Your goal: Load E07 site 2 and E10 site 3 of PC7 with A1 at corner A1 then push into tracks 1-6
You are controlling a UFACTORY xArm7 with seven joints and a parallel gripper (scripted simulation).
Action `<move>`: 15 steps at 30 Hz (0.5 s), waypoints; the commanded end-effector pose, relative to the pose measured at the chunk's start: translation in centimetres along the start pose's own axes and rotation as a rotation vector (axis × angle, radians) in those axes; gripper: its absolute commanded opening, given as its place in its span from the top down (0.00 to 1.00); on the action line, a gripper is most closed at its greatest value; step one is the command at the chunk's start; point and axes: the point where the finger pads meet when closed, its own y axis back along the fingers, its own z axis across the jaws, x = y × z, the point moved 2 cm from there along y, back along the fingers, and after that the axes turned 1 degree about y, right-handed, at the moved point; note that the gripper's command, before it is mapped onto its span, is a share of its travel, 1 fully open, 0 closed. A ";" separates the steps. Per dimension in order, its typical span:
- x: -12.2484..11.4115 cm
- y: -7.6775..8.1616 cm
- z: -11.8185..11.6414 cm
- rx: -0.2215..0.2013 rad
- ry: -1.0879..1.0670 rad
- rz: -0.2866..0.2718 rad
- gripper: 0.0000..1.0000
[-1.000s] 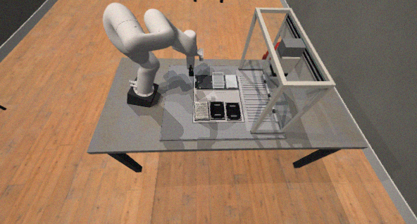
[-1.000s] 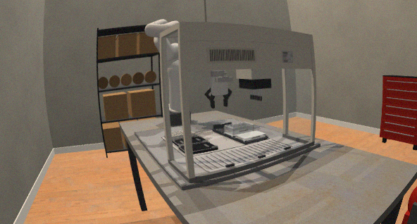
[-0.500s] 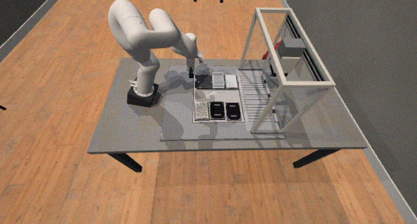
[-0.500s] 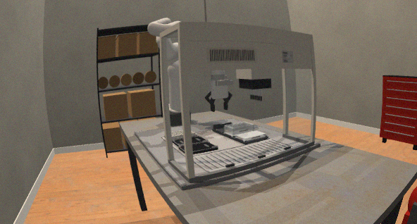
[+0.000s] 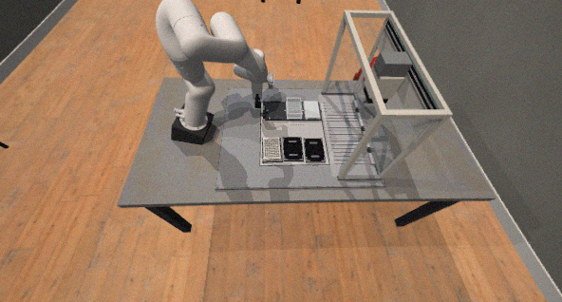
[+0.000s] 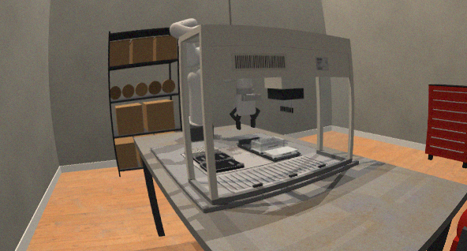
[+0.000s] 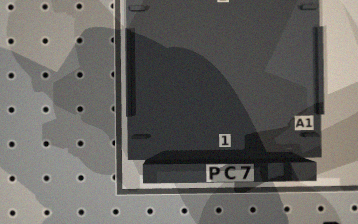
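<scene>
A laboratory automation room: a grey bench (image 5: 157, 184) on a wood floor carries a framed liquid-handling instrument (image 6: 276, 40) with loading rails (image 6: 256, 176), a row of plate nests (image 5: 294, 162) and a white robot arm (image 5: 199, 37). A shelf rack (image 6: 111, 82) of cartons and a red tool cabinet (image 6: 447, 121) stand by the walls.

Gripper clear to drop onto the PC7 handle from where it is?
Probably yes. The gripper hangs open and empty above the handle end of PC7. Site 1 is bare, both plates sit farther along the carrier, and nothing shows between gripper and handle.
</scene>
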 end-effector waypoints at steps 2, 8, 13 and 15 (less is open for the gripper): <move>0.1 -0.7 -0.1 0.001 0.000 0.004 0.18; 0.1 -1.7 -0.1 0.001 0.000 0.004 0.18; 0.1 -2.5 -0.1 0.001 0.000 0.004 0.18; 0.1 -2.5 -0.1 0.001 0.000 0.004 0.18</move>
